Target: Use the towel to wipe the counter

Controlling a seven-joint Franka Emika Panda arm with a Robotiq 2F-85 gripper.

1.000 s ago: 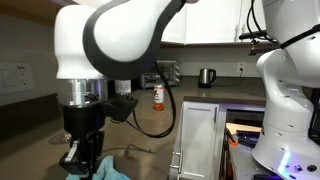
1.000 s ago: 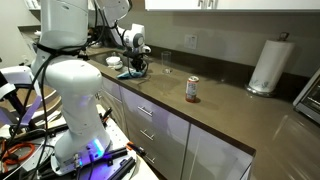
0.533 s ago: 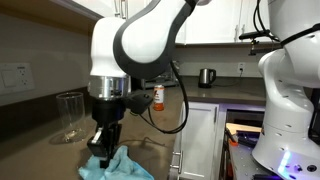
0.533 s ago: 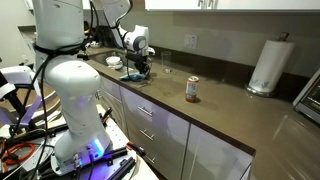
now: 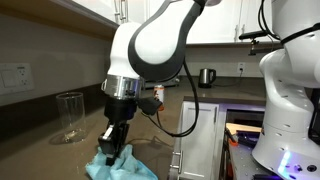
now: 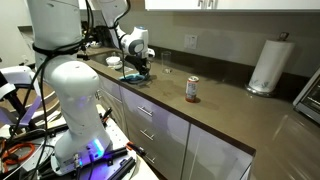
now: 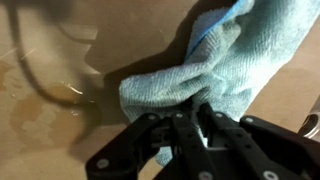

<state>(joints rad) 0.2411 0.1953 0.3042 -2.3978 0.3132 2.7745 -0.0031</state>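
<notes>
A light blue towel point(image 5: 122, 167) lies bunched on the brown counter point(image 5: 40, 160). My gripper point(image 5: 112, 145) points down onto it and is shut on a fold of the cloth. In the wrist view the towel point(image 7: 215, 60) spreads away from the black fingers point(image 7: 165, 135), which pinch its near edge at the gripper point(image 7: 190, 112). In an exterior view the gripper point(image 6: 138, 68) and towel point(image 6: 134, 75) sit at the far end of the counter point(image 6: 210, 115).
A clear glass point(image 5: 69, 116) stands close beside the towel; the sink's rim shows in the wrist view point(image 7: 45, 80). A small can point(image 6: 192, 89) stands mid-counter, a paper towel roll point(image 6: 265, 65) further along. A kettle point(image 5: 206, 76) stands behind.
The arm and gripper have slid along the counter away from the glass, dragging the towel with them. The glass has come into view behind the arm.
</notes>
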